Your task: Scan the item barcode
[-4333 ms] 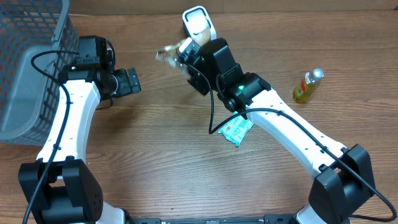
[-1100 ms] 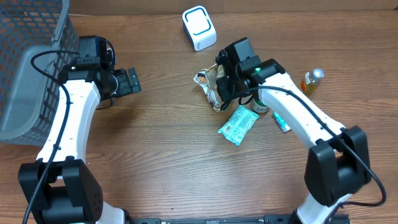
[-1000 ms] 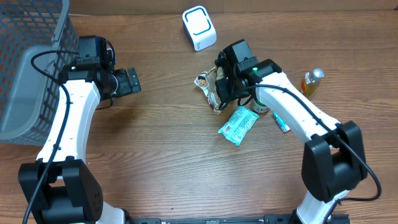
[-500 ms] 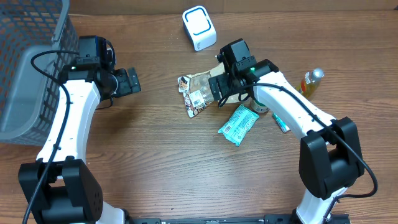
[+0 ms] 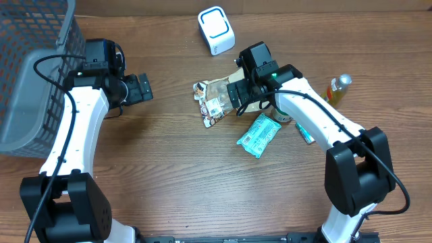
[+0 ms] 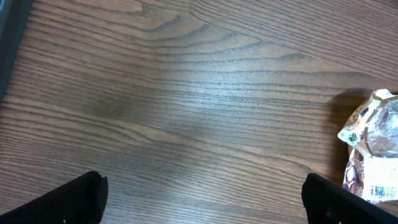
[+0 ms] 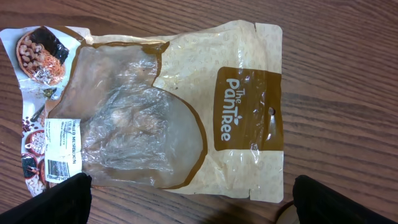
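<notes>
Dropped pouch [image 5: 213,98] lies flat beneath the downward-pointing, wide-spread right fingers [image 7: 339,200].

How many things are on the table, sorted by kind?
Pouches: 2, a brown-and-clear plastic snack pouch and a green foil packet.
Bottles: 1, a small yellow bottle.
Scanners: 1, a white cube-shaped scanner.
Baskets: 1, a grey mesh basket.
Jars: 1, a jar half hidden under the right arm.
Total: 6, not counting a teal sliver half hidden under the right arm.

A glossy, crinkled plastic-film pouch [image 7: 180,106] with a clear window and white paper label [image 7: 62,149] lay on the matt, wood-grain bench [image 5: 175,175]; upper left stood a grey plastic mesh basket [image 5: 34,40].
</notes>
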